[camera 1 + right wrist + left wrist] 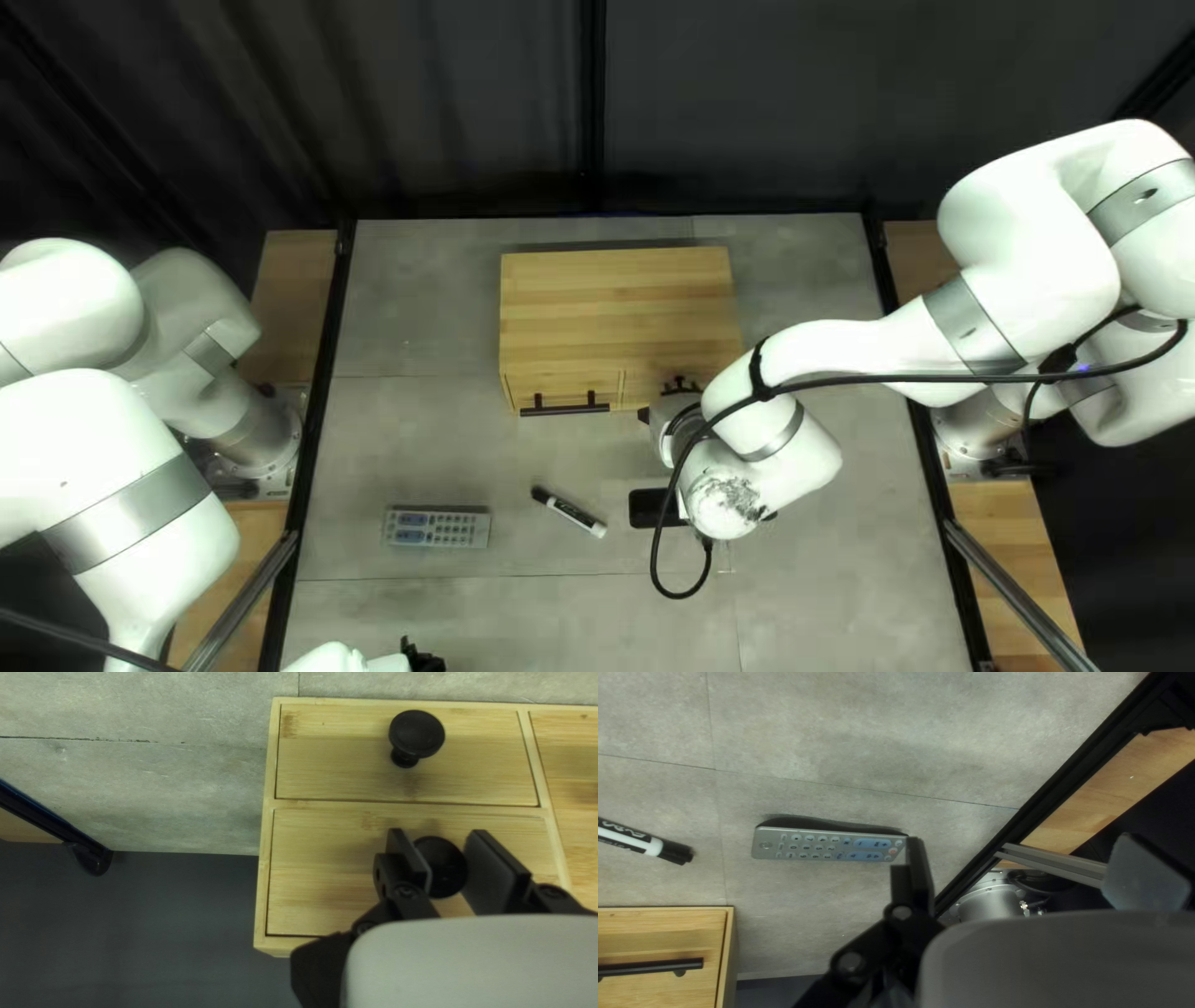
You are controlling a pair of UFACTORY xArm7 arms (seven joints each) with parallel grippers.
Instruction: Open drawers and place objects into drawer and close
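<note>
I see the wooden cabinet (616, 299), drawers (330, 753) shut; before it lie a grey remote (436, 529), slanted capped marker (575, 512) and part-hidden black object (646, 508)

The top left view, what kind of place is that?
Probably a robot lab: a white left arm and a white right arm flank a table with a wooden drawer cabinet on it, and a dark curtain hangs behind.

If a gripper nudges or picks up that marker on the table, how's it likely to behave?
The marker would probably feel stiff, given its straight barrel. It looks slim and rounded, so a nudge could set it rolling. With its black cap on, it should likely lift in one piece.
</note>
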